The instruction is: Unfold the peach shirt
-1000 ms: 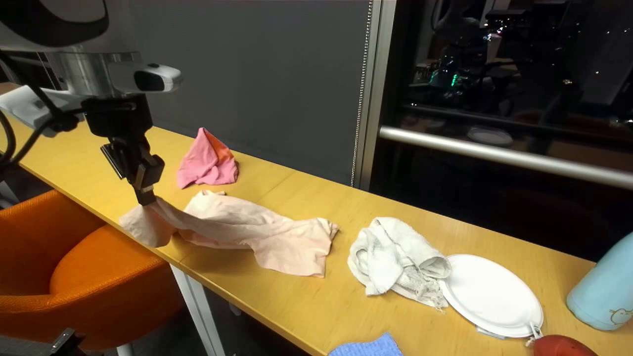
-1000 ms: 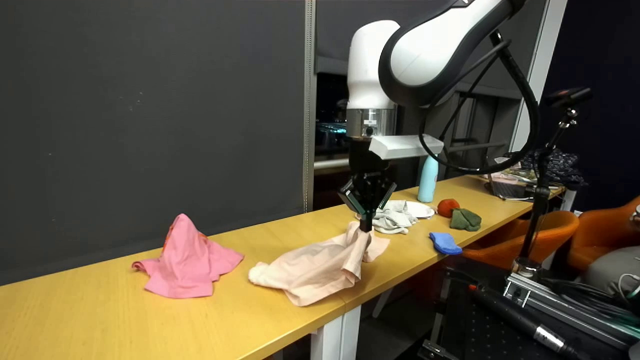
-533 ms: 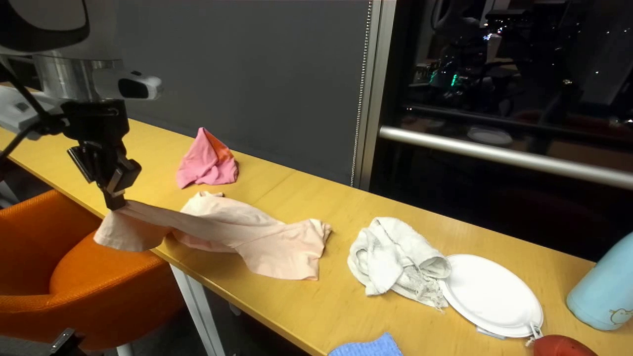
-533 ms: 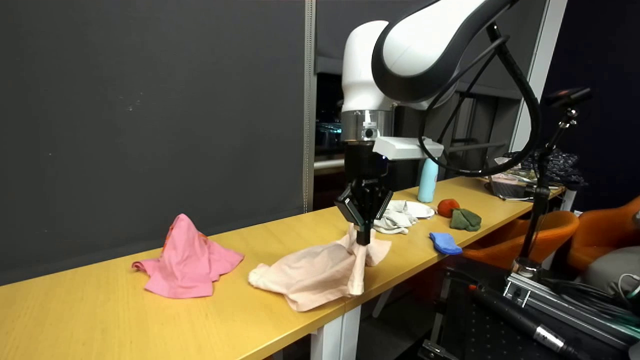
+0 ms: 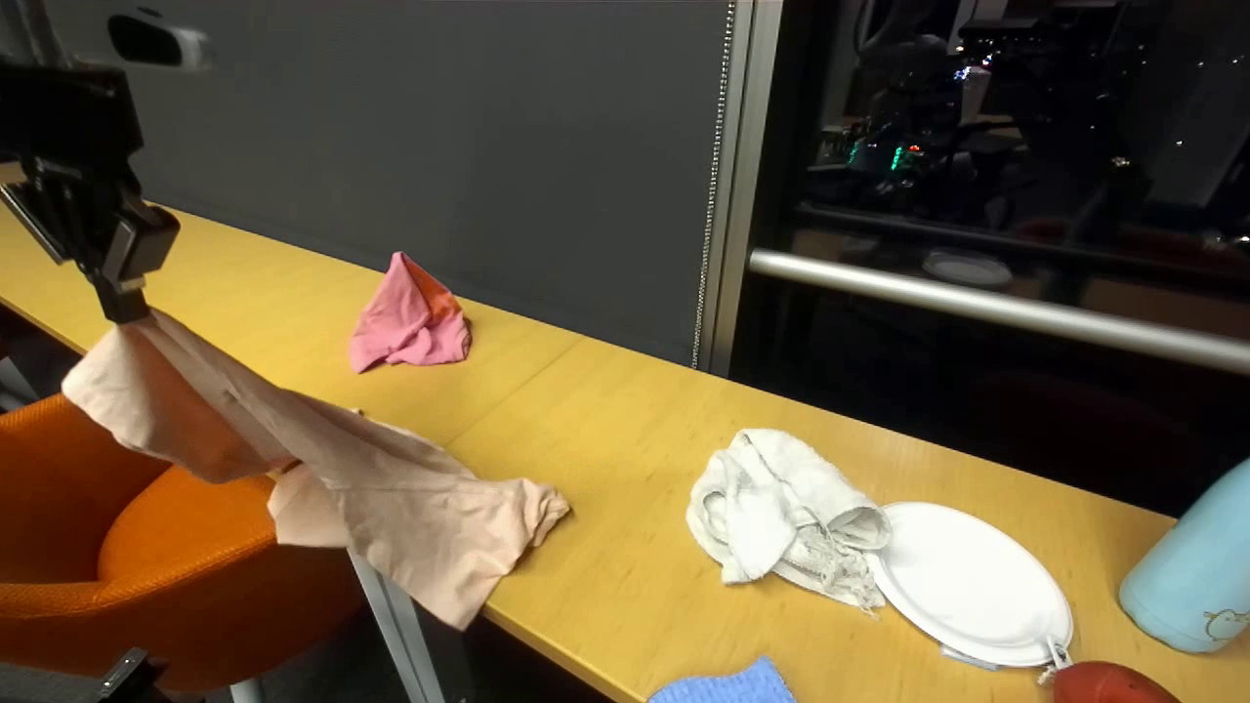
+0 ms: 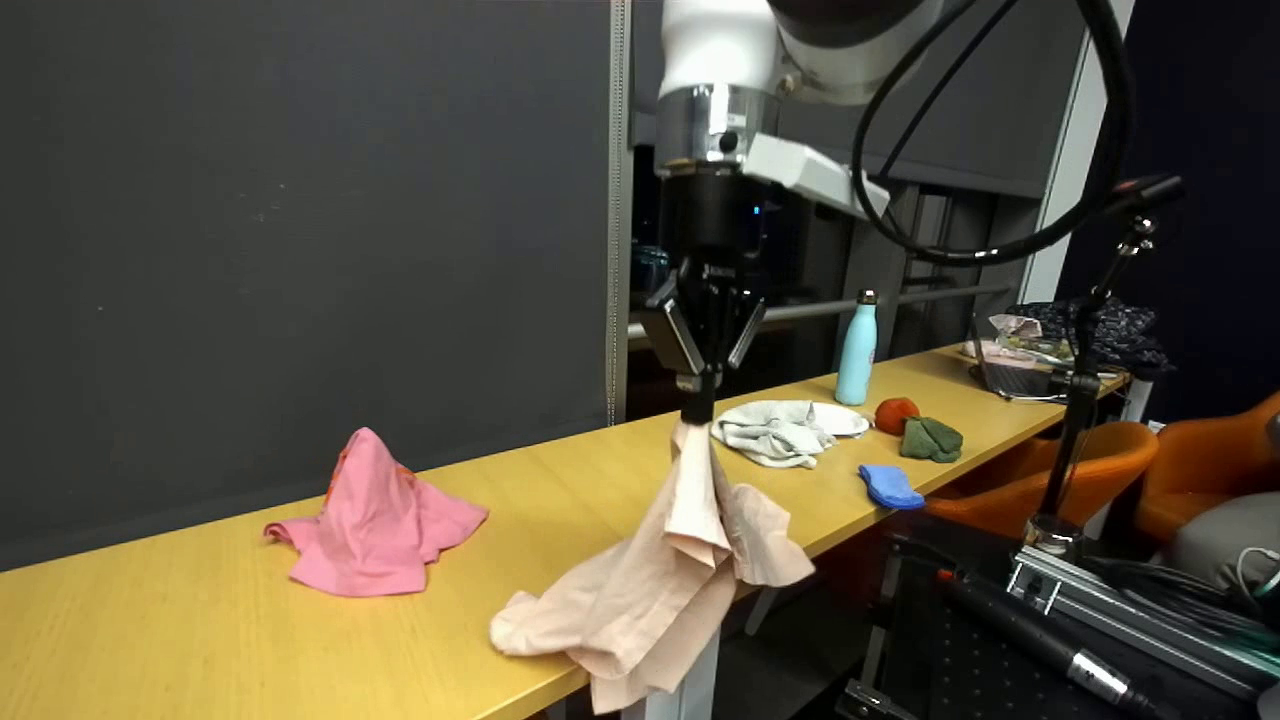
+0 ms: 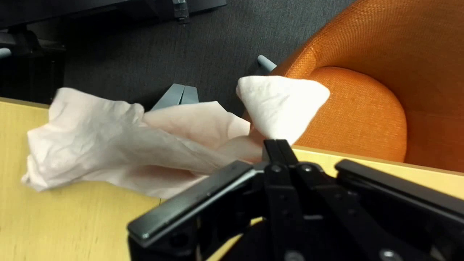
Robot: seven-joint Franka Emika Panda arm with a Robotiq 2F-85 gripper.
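Note:
My gripper is shut on one corner of the peach shirt and holds it above the table, near the front edge. From the fingertips the cloth slopes down in a twisted band. Its far end rests crumpled on the wood, and a lower part droops past the table's edge. In an exterior view the shirt hangs in folds under the gripper. The wrist view shows the shirt stretching left from the closed gripper, with a pale flap beyond the tips. Folds hide the shirt's chest.
A pink cloth stands peaked near the wall. Further along the table lie a white-grey cloth, a white plate, a blue cloth, a green cloth and a blue bottle. An orange chair stands by the front edge.
Keeping its grip, my gripper has dipped slightly, then risen, moving left in an exterior view. The shirt has been lifted and dragged along, and part of it now hangs past the front edge.

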